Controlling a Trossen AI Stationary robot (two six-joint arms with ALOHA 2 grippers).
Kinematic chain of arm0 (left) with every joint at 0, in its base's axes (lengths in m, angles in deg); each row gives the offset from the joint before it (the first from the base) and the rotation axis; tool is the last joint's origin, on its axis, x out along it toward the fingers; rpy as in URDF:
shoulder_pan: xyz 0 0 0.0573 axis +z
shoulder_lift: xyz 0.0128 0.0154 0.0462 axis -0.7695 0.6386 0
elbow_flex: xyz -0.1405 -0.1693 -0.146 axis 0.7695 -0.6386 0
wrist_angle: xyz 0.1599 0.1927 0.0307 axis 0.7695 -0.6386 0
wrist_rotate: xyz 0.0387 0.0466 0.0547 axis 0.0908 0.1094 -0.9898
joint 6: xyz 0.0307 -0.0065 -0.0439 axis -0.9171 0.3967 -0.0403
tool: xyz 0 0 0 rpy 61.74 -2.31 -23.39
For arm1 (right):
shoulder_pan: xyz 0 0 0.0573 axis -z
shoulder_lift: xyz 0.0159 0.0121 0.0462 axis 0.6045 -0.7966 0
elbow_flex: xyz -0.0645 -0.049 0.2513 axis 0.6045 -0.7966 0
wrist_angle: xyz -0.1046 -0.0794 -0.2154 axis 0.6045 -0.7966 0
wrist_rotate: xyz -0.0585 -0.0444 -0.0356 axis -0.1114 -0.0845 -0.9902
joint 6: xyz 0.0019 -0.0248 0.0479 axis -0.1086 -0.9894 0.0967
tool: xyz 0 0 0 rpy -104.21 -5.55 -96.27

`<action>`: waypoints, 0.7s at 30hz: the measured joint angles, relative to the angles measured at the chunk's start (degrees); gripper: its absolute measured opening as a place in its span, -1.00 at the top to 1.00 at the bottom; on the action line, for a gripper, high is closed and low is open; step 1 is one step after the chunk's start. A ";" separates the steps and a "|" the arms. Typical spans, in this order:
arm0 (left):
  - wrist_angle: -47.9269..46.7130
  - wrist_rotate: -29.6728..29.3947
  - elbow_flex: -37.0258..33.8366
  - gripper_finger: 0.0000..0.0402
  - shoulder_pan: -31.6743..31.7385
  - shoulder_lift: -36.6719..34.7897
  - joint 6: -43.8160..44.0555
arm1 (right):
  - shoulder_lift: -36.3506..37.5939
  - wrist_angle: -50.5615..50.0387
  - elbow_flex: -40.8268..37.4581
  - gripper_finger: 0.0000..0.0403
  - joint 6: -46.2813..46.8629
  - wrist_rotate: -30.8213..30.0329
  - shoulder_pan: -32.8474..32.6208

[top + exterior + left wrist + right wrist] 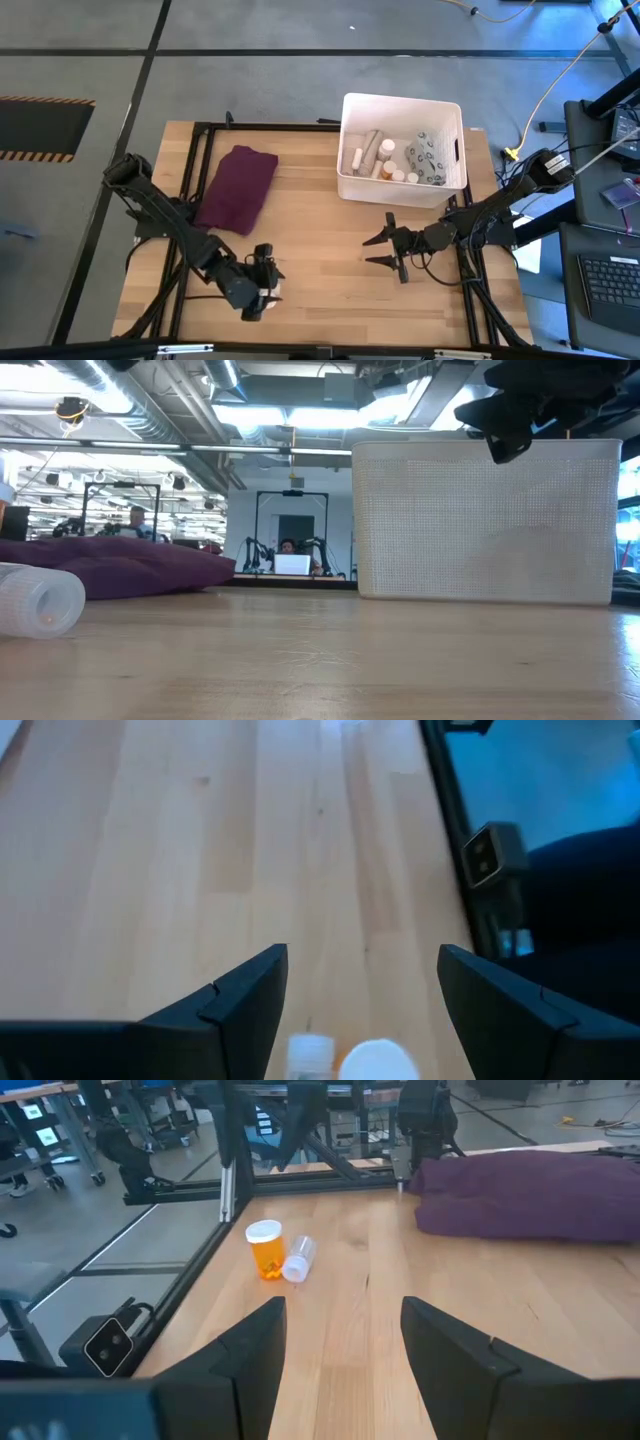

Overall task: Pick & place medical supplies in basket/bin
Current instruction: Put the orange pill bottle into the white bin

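Jaws open on both: left gripper (268,283) over two bottles near table's front edge; right gripper (385,249) mid-table.

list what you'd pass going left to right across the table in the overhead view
purple cloth → left gripper open above the small bottles near the front edge → right gripper open over bare wood → white bin holding the supplies

two matte black jointed arms, trailed by dark cables, each end in a two-fingered end effector: the left end effector (266,268) and right end effector (385,248) carry broad, angular, wedge-shaped black fingers (245,1355).
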 joint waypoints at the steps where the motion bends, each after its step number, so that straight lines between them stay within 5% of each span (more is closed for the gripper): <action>1: 0.66 0.54 0.02 -0.25 0.00 0.00 -0.02 | 0.00 0.04 0.00 0.00 -0.07 0.00 0.02; 14: 1.35 6.29 0.02 -0.26 0.43 0.00 -6.93 | 0.00 0.19 0.02 0.00 -1.31 0.04 1.33; 21: -0.06 11.63 0.04 -0.50 2.97 0.00 -7.25 | 0.00 0.19 0.04 0.00 -3.16 0.04 1.33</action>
